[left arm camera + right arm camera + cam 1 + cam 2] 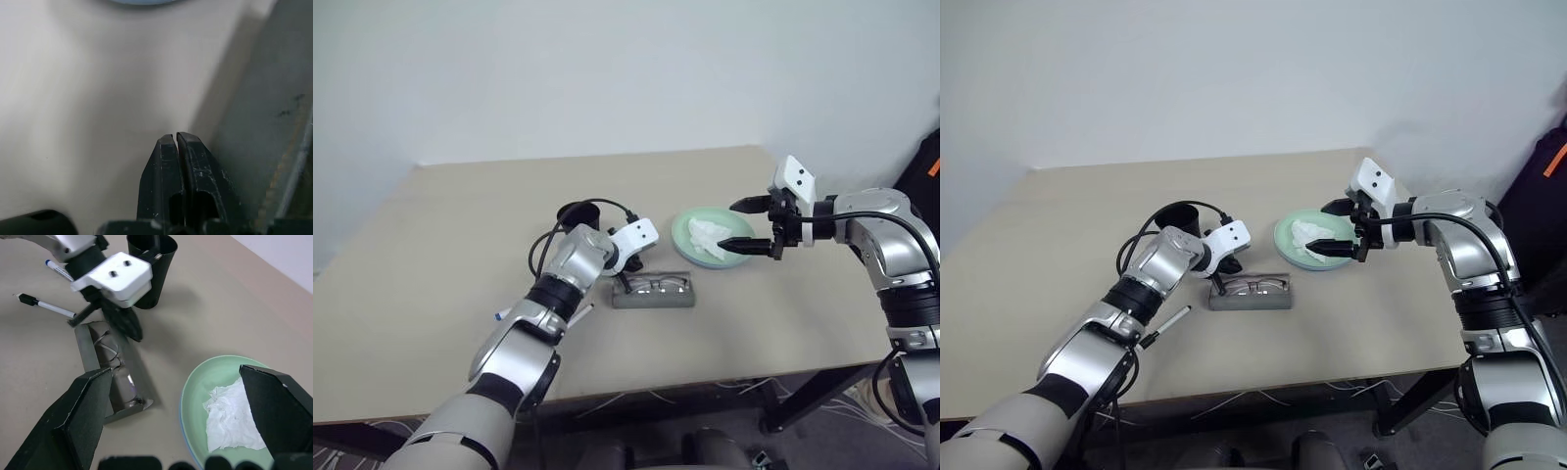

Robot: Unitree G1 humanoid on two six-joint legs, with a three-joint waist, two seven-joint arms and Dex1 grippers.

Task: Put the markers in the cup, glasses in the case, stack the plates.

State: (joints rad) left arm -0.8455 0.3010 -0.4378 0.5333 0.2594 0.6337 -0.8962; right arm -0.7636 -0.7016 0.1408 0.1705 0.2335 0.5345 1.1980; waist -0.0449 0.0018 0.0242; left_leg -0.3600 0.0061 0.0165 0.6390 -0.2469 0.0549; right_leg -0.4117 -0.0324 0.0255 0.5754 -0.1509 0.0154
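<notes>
The gray case [653,294] lies open on the table with the clear glasses [117,368] inside it. My left gripper [626,284] is shut and empty, its tip down at the case's left end. Behind my left arm stands the black cup [151,259]. The blue-capped marker [58,269] and the black-capped marker [1165,322] lie on the table to the left of the case. The pale green plate [685,230] holds a crumpled white tissue [710,238]. My right gripper [741,225] hovers open over that plate's right side. A sliver of the plate's bluish rim [142,1] shows in the left wrist view.
The tan table [440,245] ends in a front edge close to me, with cables and the floor below it. A white wall rises behind the table. Something dark with an orange mark [928,166] stands at the far right.
</notes>
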